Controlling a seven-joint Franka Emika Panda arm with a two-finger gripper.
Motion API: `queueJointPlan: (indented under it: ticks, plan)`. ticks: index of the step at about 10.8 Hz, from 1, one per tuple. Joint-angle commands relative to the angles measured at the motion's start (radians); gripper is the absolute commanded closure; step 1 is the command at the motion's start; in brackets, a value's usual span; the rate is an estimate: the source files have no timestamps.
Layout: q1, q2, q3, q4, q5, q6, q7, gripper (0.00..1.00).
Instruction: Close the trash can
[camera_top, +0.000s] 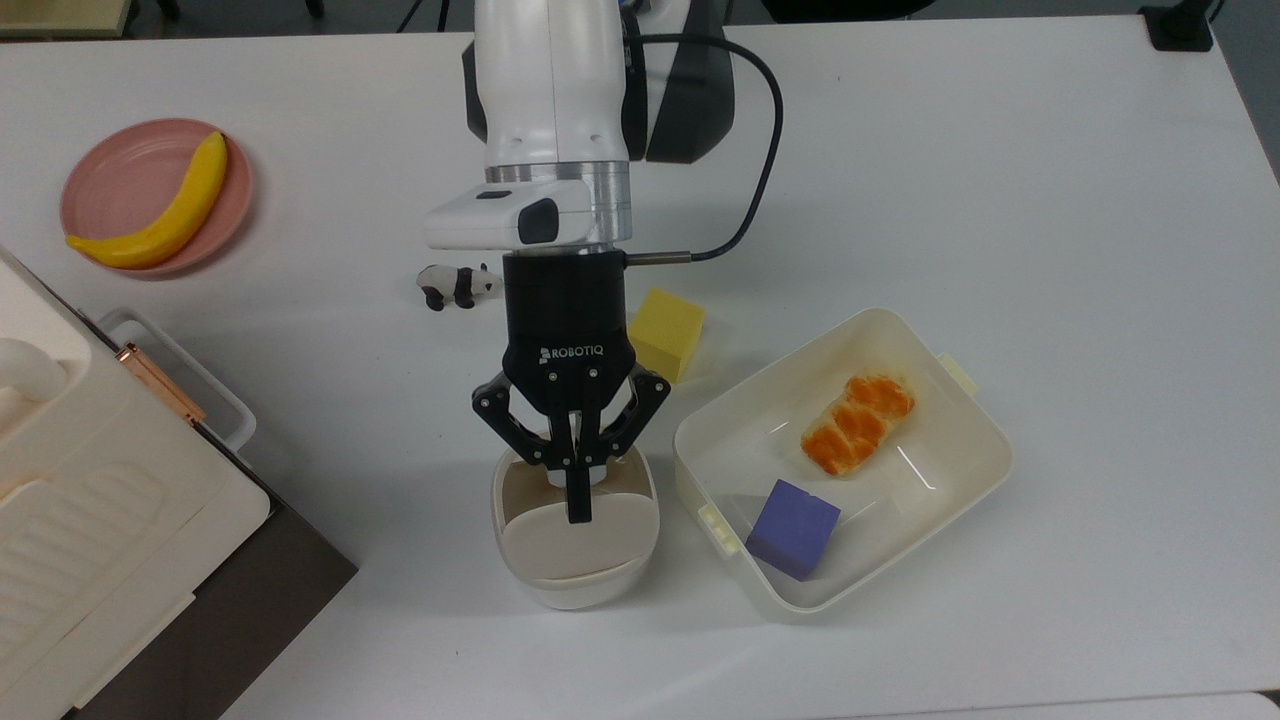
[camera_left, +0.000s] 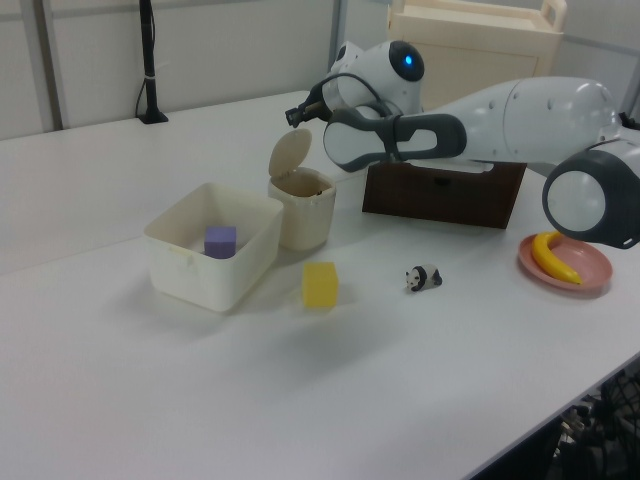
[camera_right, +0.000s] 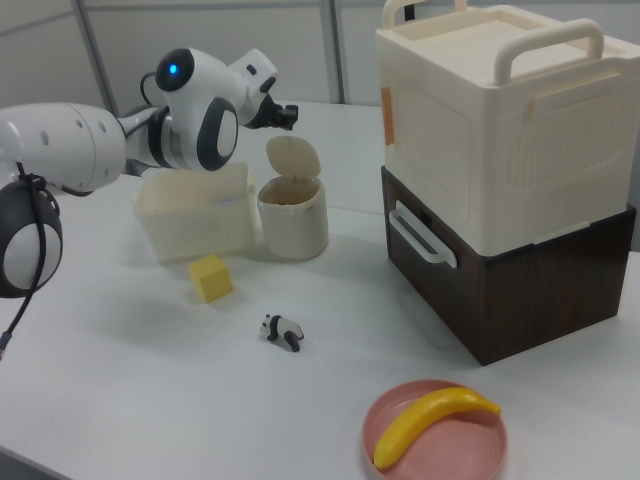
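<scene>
A lab: white table (camera_top: 1000, 150), robot arm (camera_left: 520, 110), toy props, partition walls (camera_left: 230, 45).

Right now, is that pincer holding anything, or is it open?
Pincer: shut, holding nothing, poised over the open bin's raised lid.

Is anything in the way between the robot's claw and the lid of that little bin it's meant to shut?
Nothing visible. The gripper hangs just above the trash can, by its raised lid, with no object between them.
</scene>
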Motion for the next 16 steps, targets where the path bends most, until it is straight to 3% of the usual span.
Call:
queueJointPlan:
  ticks: [1,5,9,13,16]
  plan:
    - [0.002,-0.098,-0.014,-0.031,-0.009,-0.238,-0.071,1.0]
    - [-0.008,-0.078,-0.013,-0.02,0.03,-0.233,-0.085,1.0]
    - [-0.007,-0.035,-0.011,-0.014,0.031,-0.054,-0.056,1.0]
    - [0.002,0.042,-0.01,0.014,0.028,-0.044,-0.065,1.0]
    - [-0.008,0.017,-0.008,0.005,0.036,-0.055,-0.061,1.0]
